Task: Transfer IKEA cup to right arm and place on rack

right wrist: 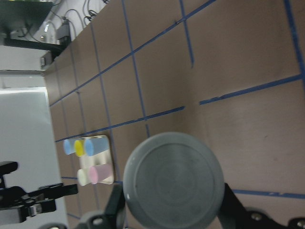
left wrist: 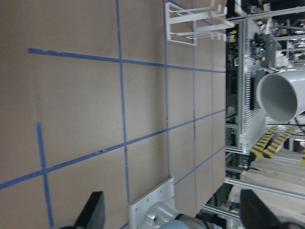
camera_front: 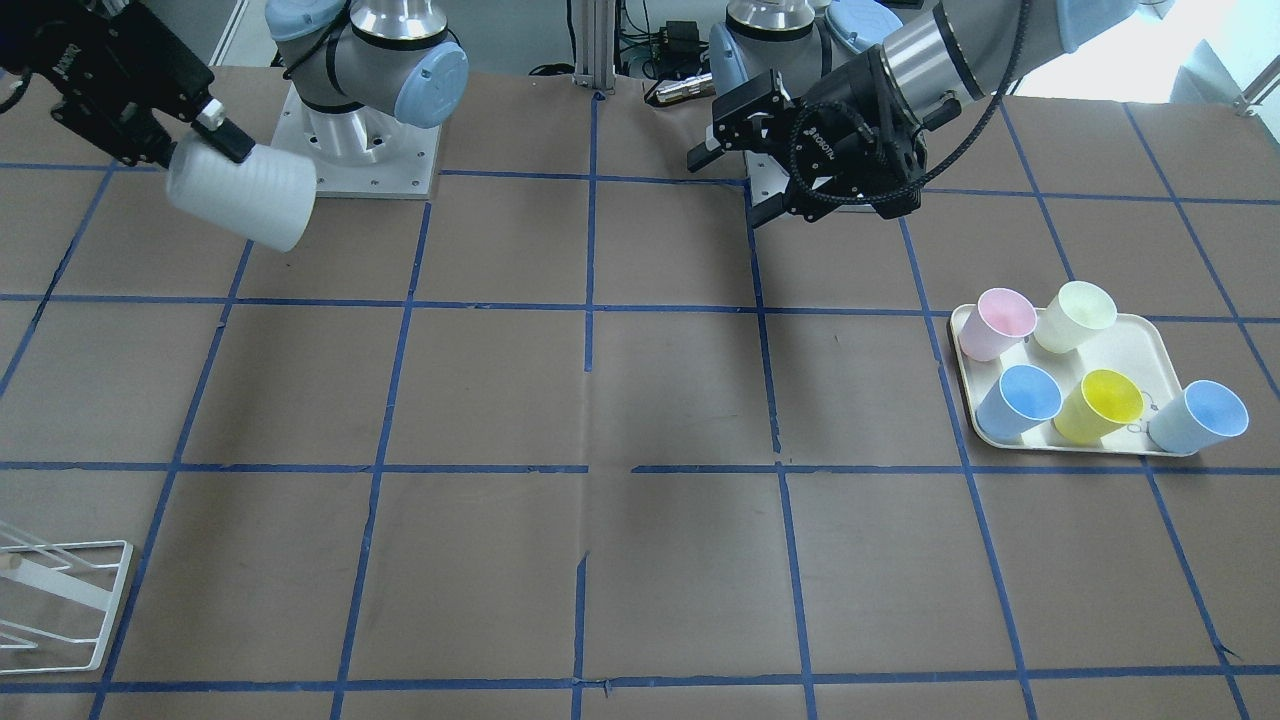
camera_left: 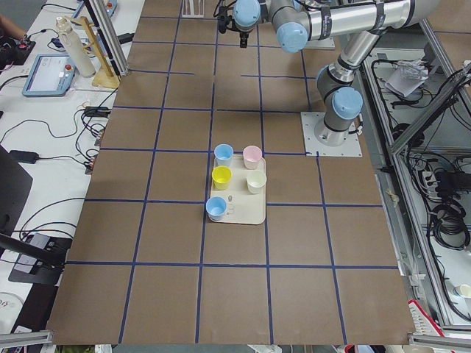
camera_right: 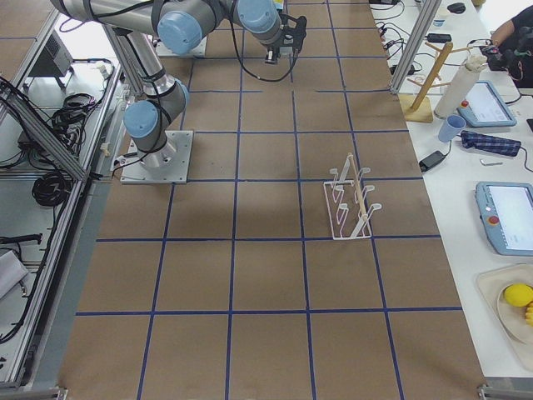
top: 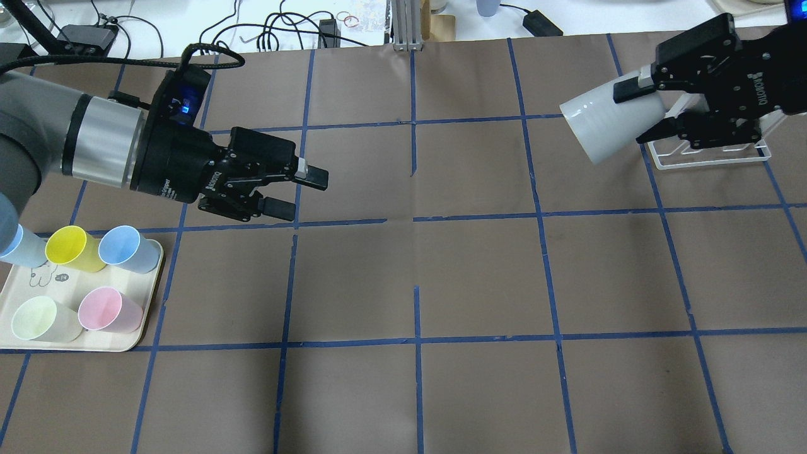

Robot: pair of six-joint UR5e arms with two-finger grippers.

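Handover looks done; white cup [top: 608, 126] clamped in right gripper [top: 638, 112], held in air; left gripper [top: 298, 193] fingers spread, empty; remaining: put cup on rack [camera_right: 350, 206] by table's far edge.

- My counter [top: 479, 397] is covered in brown paper, taped with blue lines into a grid of squares.
- A cream tray [top: 113, 340] lies flat toward my left end.
- The white wire rack [camera_right: 352, 237] stands toward my right end, near the far edge.
- My right arm's mounting plate [camera_front: 400, 175] and my left arm's mounting plate [camera_left: 313, 147] sit along the near edge.
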